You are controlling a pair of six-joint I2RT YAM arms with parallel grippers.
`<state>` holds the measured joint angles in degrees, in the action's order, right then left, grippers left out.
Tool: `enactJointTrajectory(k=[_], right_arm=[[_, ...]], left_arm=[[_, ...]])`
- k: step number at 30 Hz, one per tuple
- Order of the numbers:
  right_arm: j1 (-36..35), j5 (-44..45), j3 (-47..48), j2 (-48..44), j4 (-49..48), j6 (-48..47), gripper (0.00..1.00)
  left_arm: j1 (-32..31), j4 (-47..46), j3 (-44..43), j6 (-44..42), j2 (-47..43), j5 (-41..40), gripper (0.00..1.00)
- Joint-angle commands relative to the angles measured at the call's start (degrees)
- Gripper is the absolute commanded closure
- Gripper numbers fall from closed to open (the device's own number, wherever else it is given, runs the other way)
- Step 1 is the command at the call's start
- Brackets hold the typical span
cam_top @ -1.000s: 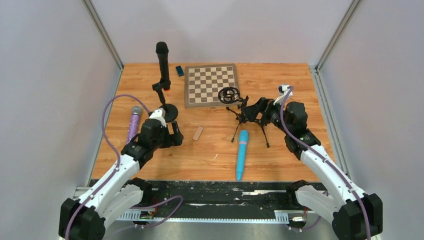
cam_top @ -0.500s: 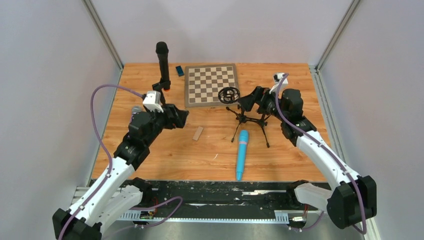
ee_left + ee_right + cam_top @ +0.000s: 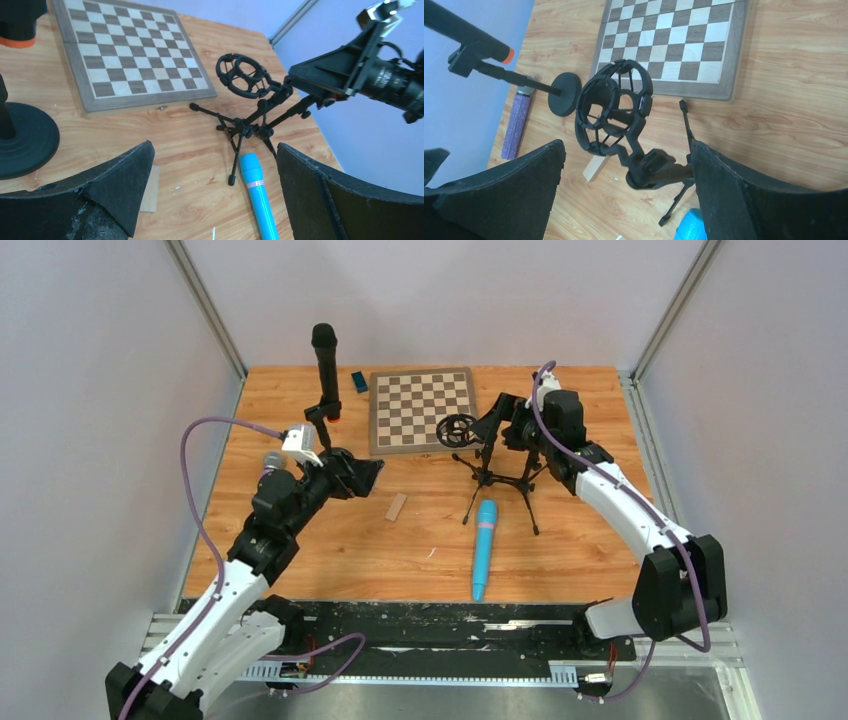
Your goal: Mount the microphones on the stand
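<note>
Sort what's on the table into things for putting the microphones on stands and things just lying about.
For the job:
black microphone, already on the round-base stand
blue microphone
purple microphone
tripod stand with cage holder

Lying about:
chessboard
wooden block
small blue object

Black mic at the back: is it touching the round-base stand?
Touching. The right wrist view shows the clip of the stand holding the black mic beside its orange end.
</note>
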<state>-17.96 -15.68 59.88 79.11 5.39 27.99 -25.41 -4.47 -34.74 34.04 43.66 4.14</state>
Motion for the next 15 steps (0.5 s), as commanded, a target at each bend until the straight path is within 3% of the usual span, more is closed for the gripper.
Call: enactJointTrajectory(k=[1,15], right_arm=[[1.7,-0.4,3.1,2.5,2.4,2.4,0.07],[3.3,-12.0,2.6,8.9,-1.7,5.0,0.35]], left_arm=[[-0.1,-2.5,1.6,1.4,-4.3,-1.9,0.00],[-0.2,-2.3,2.2,0.5,-4.1,-2.9,0.00]])
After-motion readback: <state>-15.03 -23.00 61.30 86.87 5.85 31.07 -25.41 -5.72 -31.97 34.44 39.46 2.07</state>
